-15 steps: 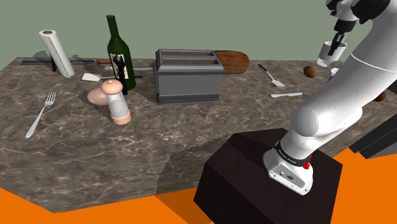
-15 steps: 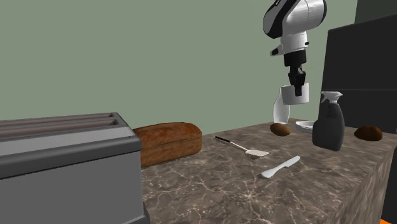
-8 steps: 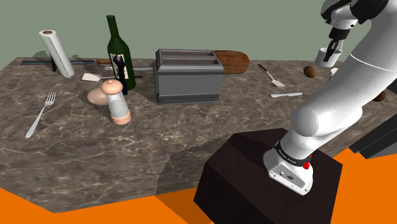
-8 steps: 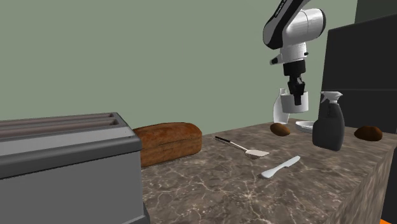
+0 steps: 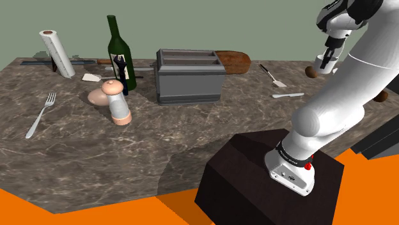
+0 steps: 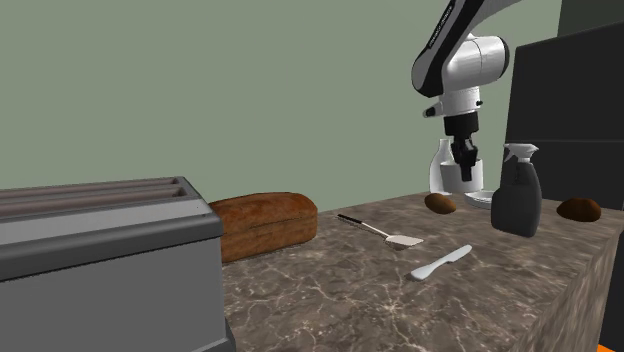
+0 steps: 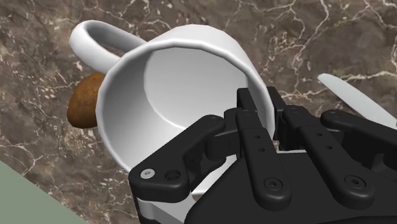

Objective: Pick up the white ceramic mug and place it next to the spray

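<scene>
There, the gripper [image 7: 267,121] pinches the white mug [image 7: 184,89] by its rim, low over the tabletop [image 6: 350,290] near the spray bottle [image 6: 517,195]; lowering and letting go looks next.

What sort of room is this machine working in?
Most likely a home kitchen: a dark marbled countertop carries a grey toaster, a loaf of bread, a green wine bottle and a fork, and the arm holds a white mug.
</scene>
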You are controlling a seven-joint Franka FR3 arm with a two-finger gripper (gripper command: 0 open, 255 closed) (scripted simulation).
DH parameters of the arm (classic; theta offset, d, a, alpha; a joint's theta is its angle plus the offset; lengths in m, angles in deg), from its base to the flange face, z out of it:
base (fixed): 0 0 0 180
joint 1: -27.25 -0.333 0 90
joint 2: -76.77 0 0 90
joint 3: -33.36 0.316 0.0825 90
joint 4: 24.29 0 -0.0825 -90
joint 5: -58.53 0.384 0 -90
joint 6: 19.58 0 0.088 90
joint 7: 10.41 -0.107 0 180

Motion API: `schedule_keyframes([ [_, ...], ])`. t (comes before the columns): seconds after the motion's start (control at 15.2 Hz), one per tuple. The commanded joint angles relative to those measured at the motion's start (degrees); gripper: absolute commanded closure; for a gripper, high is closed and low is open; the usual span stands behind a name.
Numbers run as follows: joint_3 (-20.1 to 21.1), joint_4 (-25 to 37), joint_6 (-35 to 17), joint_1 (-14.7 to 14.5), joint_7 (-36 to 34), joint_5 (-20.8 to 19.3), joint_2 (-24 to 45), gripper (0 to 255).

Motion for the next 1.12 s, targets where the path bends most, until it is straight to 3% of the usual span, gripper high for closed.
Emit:
schedule_keyframes([
  [0.0, 0.06, -1.06, -1.51, 0.09, 0.0, 0.43, 0.61, 255],
  [1.06, 1.76, -7.18, -13.25, 2.58, 2.91, 6.83, 8.38, 255],
])
